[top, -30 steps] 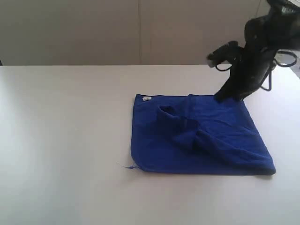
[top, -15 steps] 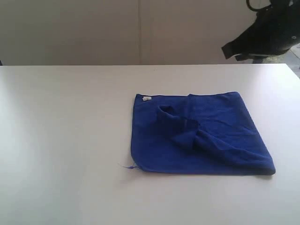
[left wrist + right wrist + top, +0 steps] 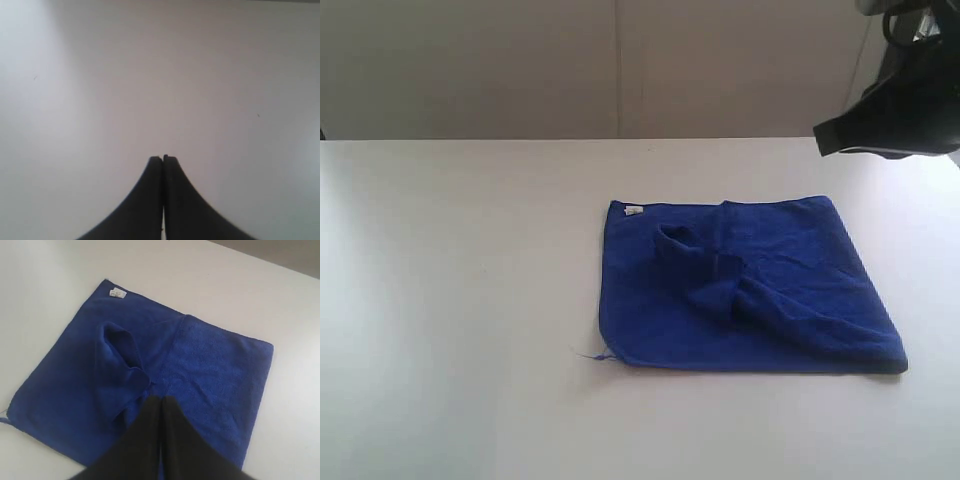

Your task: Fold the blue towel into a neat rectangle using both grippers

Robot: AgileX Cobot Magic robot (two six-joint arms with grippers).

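The blue towel (image 3: 750, 290) lies folded on the white table, right of centre, with a rumpled ridge (image 3: 720, 285) across its middle, a white label (image 3: 633, 210) at its far left corner and a loose thread (image 3: 592, 355) at its near left corner. The right wrist view shows the blue towel (image 3: 210, 360) from above, with my right gripper (image 3: 161, 399) shut, empty and lifted clear of it. Only the right arm's dark body (image 3: 895, 110) shows at the exterior view's upper right edge. My left gripper (image 3: 163, 159) is shut and empty over bare table, outside the exterior view.
The white table (image 3: 460, 280) stretches wide to the left of the towel. A beige wall (image 3: 570, 60) stands behind the table's far edge.
My right arm has lifted off the towel's far right corner and pulled back up to the upper right. The towel has stayed as it was.
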